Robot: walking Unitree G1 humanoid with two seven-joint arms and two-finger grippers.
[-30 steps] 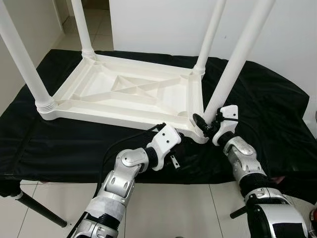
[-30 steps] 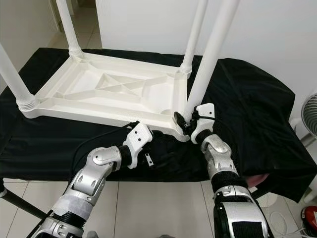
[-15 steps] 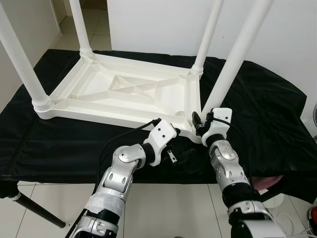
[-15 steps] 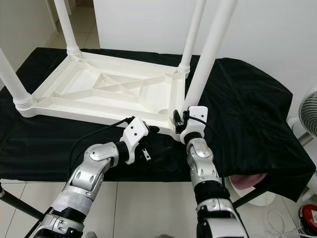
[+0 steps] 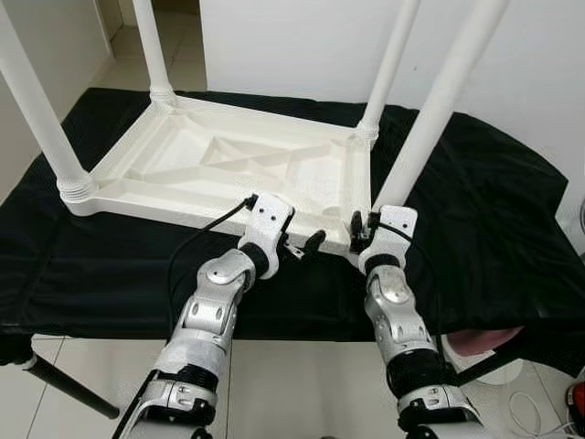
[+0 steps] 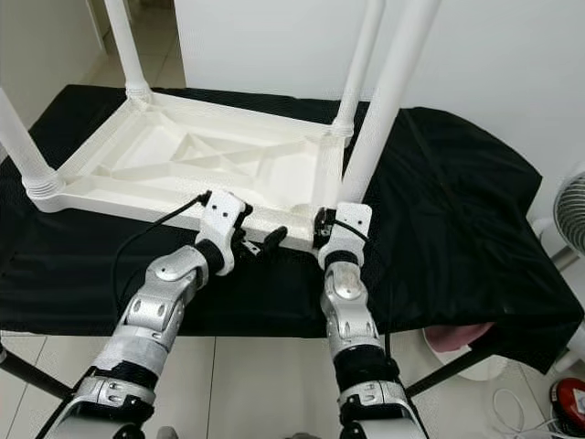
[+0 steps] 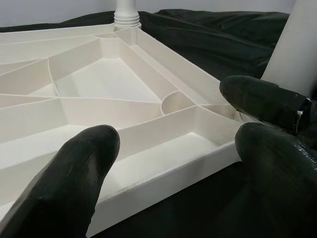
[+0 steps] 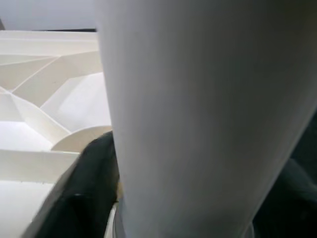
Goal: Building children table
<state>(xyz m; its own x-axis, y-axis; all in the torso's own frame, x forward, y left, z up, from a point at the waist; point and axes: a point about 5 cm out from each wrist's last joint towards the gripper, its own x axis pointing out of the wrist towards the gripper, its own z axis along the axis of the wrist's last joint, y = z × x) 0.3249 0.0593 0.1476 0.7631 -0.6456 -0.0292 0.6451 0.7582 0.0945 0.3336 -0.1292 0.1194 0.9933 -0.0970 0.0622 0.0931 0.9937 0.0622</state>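
**Now both hands at the near right corner of the upturned table**

I see the white plastic children's table [image 5: 228, 169] lying upside down on a worktop draped in black cloth [image 5: 494, 210], its ribbed underside facing up and four white legs standing up from the corners. The far left leg [image 5: 154, 50] and far right leg [image 5: 388, 64] rise at the back edge, the near left leg [image 5: 41, 110] stands at the left front corner, and the near right leg [image 5: 434, 114] rises from the corner closest to my arms.

My right hand [image 5: 366, 233] is at the base of that near right leg. In the right wrist view the leg [image 8: 208, 114] is very close, with a black finger [image 8: 91, 188] pressed against one side of it and dark on the other side, so I read the hand as closed around the leg just above its socket.

My left hand [image 5: 297, 247] is just beside it, at the table's front rim. Its fingers are spread apart and hold nothing; in the left wrist view one fingertip [image 7: 74, 168] sits over the rim and the other [image 7: 282, 163] is out over the black cloth, with the ribbed underside [image 7: 99, 84] between and beyond them. A fingertip of the right hand [image 7: 262, 101] shows close to it, beside the leg.

A black cable [image 5: 196, 247] loops from the left wrist over the cloth.
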